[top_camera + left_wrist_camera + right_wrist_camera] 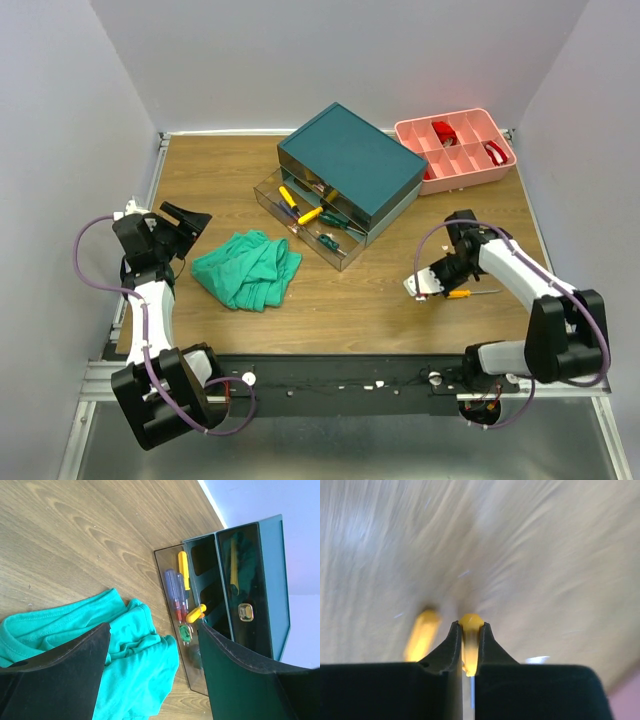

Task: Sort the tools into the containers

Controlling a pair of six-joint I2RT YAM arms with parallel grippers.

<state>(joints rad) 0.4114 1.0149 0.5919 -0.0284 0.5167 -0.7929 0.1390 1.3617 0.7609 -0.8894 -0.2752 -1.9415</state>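
Observation:
My right gripper (470, 628) is shut on the yellow handle of a screwdriver (470, 618), just above the wood; in the top view this gripper (430, 283) is at the front right. A second yellow-handled screwdriver (460, 294) lies on the table beside it, blurred in the right wrist view (420, 634). The dark teal box (352, 166) has its lower clear drawer (343, 258) pulled out, with several screwdrivers in it: yellow (184, 570), red-and-blue (175, 592) and green (184, 632). My left gripper (186, 221) is open and empty at the left, over the cloth's edge (154, 630).
A crumpled green cloth (248, 268) lies left of the open drawer. A pink compartment tray (500, 136) with red items stands at the back right. A shut upper drawer (240, 575) holds a yellow tool. Walls close in on three sides.

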